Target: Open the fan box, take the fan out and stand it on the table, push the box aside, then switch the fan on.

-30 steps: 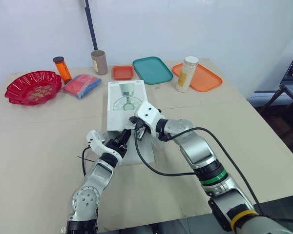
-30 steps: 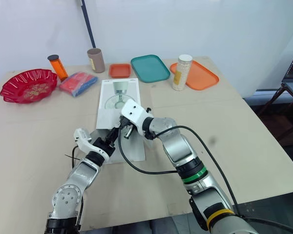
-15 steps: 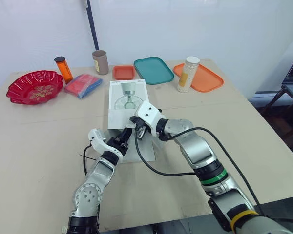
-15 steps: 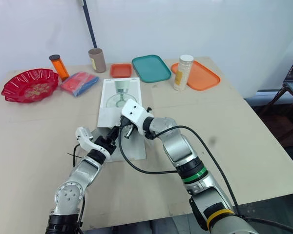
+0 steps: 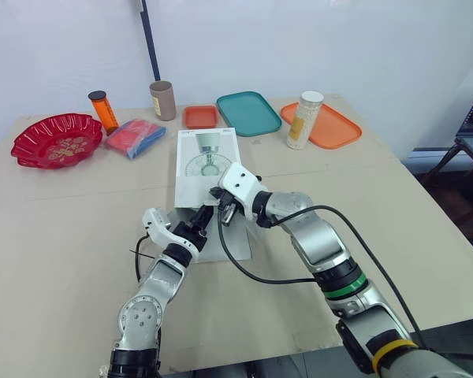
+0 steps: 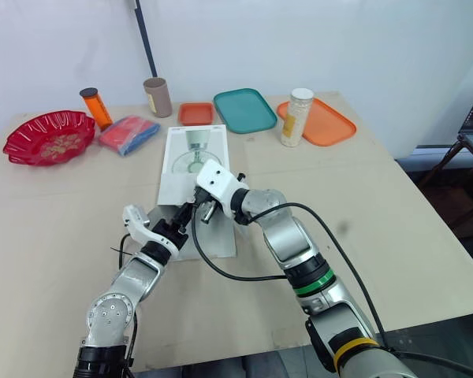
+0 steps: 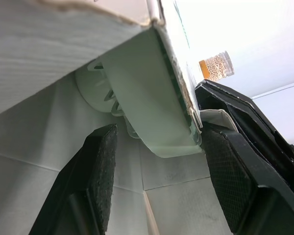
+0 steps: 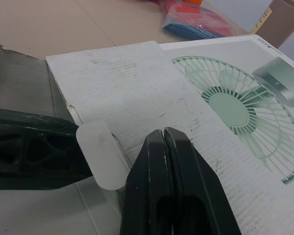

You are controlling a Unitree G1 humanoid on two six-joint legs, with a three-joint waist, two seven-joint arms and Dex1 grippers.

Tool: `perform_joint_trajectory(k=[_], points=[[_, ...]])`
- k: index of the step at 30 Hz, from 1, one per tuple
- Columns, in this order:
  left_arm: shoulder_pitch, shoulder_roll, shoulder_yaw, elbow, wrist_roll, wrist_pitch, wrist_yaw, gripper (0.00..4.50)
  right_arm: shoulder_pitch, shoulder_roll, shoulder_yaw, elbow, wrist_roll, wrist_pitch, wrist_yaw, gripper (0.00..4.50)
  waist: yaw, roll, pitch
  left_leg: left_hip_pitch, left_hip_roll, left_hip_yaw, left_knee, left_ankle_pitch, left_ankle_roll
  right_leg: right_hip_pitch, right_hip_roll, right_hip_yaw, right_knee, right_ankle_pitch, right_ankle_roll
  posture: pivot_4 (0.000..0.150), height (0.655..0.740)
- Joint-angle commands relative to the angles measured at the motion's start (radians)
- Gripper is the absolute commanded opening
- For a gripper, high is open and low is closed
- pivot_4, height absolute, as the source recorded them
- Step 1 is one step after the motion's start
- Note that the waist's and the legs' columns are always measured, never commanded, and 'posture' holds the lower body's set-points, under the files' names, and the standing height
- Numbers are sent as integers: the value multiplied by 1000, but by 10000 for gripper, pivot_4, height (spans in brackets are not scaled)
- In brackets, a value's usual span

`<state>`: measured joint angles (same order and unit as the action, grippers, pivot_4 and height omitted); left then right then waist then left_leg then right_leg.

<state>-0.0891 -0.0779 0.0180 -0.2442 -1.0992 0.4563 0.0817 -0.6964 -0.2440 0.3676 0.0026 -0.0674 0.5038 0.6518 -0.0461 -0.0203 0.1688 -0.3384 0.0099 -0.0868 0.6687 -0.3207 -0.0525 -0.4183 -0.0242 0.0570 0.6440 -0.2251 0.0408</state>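
Observation:
The white fan box (image 5: 206, 157) lies flat in the middle of the table, a fan pictured on its top, its near end open. My left gripper (image 5: 200, 221) reaches into that open end. In the left wrist view its fingers (image 7: 102, 166) stand open on either side of a pale green part of the fan (image 7: 152, 103) under the box's top panel. My right gripper (image 8: 162, 136) is shut and rests on the box's top near the same end, beside a white flap tab (image 8: 100, 154).
Along the back of the table stand a red bowl (image 5: 55, 140), an orange bottle (image 5: 102, 111), a red and blue packet (image 5: 132, 137), a brown cup (image 5: 162, 100), a small orange tray (image 5: 199, 116), a teal tray (image 5: 247, 113), a jar (image 5: 303, 120) and an orange tray (image 5: 331, 126). A black cable (image 5: 252, 276) loops by the right arm.
The whole picture has shifted slightly. Both grippers stay at the box's near end, with no clear move of the box or fan.

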Motion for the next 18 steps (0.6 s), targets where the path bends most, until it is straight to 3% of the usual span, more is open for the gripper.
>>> perform_joint_trajectory(k=[1,18], points=[[-26,-115,-15,-7,-40,-13,-9,28399,26,6,30,8,-3,21,15,0,0,0,0,0,0,0,0,0,0,0,0,0,0,0,0,1500,7400],[-42,-133,-20,18,-98,-42,-11,28399,39,8,27,-16,-7,39,14,0,1,0,0,0,0,0,0,0,0,0,0,0,-1,0,0,1500,7400]])
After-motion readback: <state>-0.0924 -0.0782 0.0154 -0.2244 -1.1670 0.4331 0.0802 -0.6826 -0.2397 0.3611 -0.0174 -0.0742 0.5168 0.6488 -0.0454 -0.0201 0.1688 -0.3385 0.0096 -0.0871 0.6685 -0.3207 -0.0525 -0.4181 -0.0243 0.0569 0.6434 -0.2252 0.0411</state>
